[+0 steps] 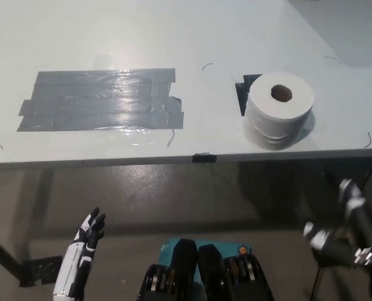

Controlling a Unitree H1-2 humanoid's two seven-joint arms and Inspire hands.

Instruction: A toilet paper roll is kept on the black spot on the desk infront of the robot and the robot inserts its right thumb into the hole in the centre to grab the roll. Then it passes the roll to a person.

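A white toilet paper roll (279,109) stands upright on the white desk (204,50), its centre hole facing up, over a black patch (243,91) that shows at its left. My black right hand (342,235) is held up in front of the desk at the lower right, well short of the roll, fingers spread and holding nothing. My white left hand (85,241) rests low at the lower left, in front of the desk, fingers apart and empty.
A large rectangle of grey tape (104,100) covers the desk's left half. A small black tape piece (204,157) sits on the front edge. Floor and a desk leg (4,257) show beneath the desk.
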